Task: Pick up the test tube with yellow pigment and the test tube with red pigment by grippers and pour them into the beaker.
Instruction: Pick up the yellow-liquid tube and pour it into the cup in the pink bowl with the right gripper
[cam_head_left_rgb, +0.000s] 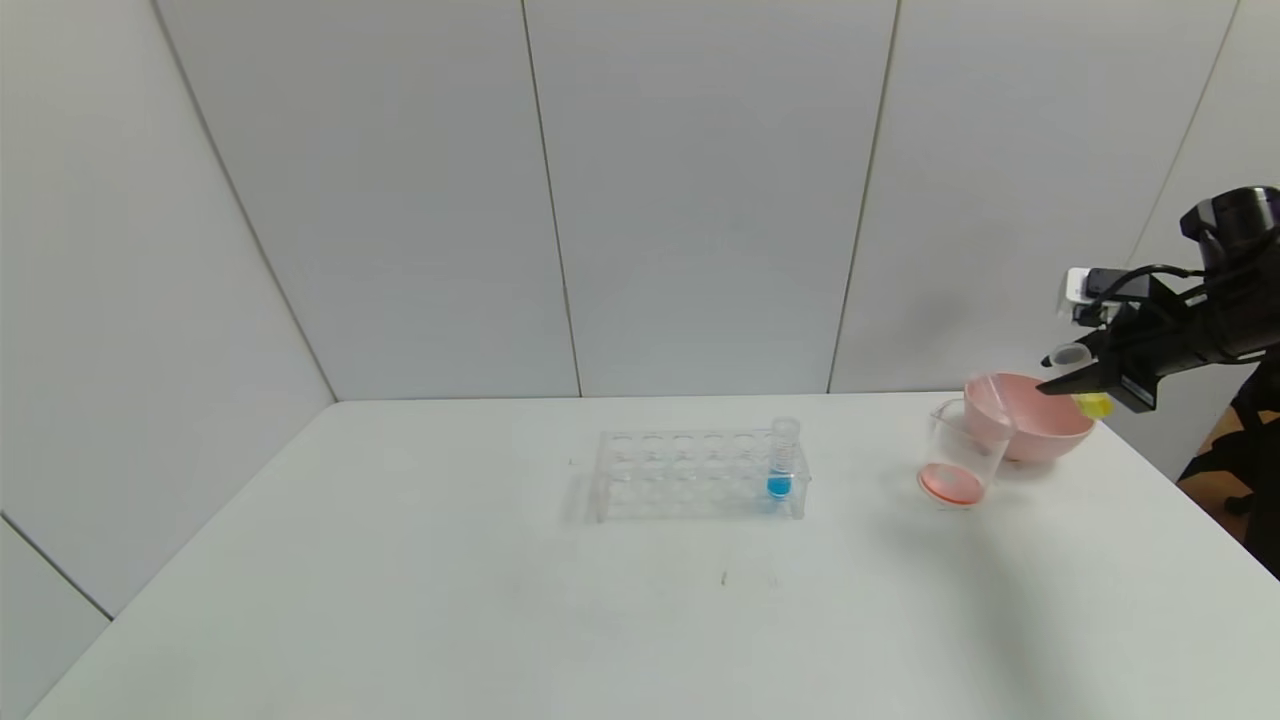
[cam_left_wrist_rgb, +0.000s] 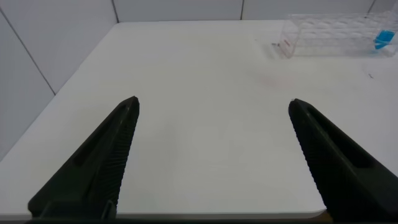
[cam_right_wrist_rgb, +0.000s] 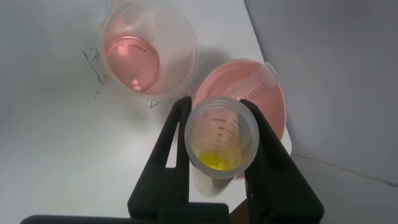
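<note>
My right gripper (cam_head_left_rgb: 1050, 374) is shut on the test tube with yellow pigment (cam_head_left_rgb: 1082, 380), held tilted above the pink bowl's right side, to the right of the beaker. In the right wrist view the gripper (cam_right_wrist_rgb: 216, 106) clamps the tube (cam_right_wrist_rgb: 221, 134) from both sides, with yellow liquid at the tube's bottom. The beaker (cam_head_left_rgb: 955, 465) stands on the table left of the bowl with pink-red liquid in its base; it also shows in the right wrist view (cam_right_wrist_rgb: 149, 53). A clear tube (cam_right_wrist_rgb: 267, 78) with no red liquid showing lies in the bowl. My left gripper (cam_left_wrist_rgb: 214, 104) is open and empty over the table's near left part.
The pink bowl (cam_head_left_rgb: 1035, 425) stands at the table's far right, close to the beaker. A clear many-holed rack (cam_head_left_rgb: 690, 475) stands mid-table with a blue-liquid tube (cam_head_left_rgb: 782, 460) at its right end; the rack (cam_left_wrist_rgb: 336, 34) shows in the left wrist view. The table's right edge is close to the bowl.
</note>
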